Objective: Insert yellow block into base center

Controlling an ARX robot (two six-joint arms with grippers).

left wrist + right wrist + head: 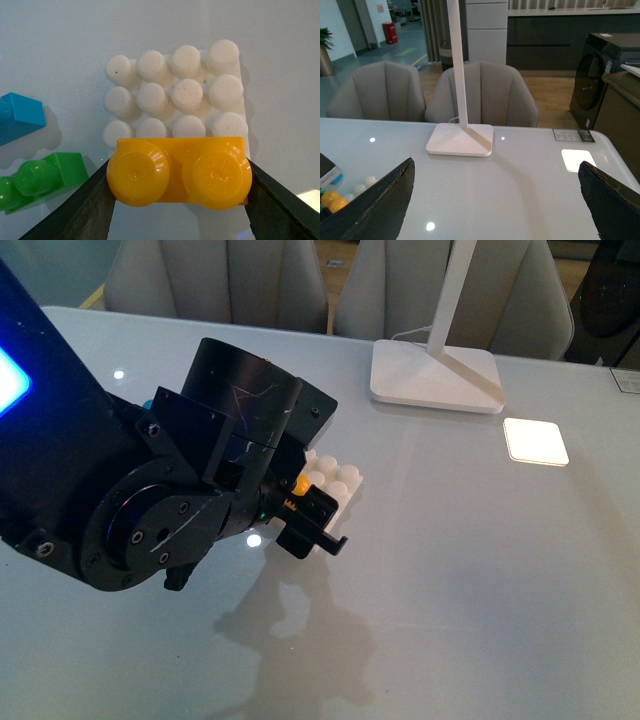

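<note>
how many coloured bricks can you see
3: yellow block in the left gripper at the base's edge; green brick and blue brick on the table beside it. Others may be hidden.

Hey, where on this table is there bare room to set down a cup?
Bare: the wide stretch of table right of the white base, in front of the lamp foot. Crowded: around the base, where the left pincer holds the yellow block, with the green brick and blue brick close beside.
</note>
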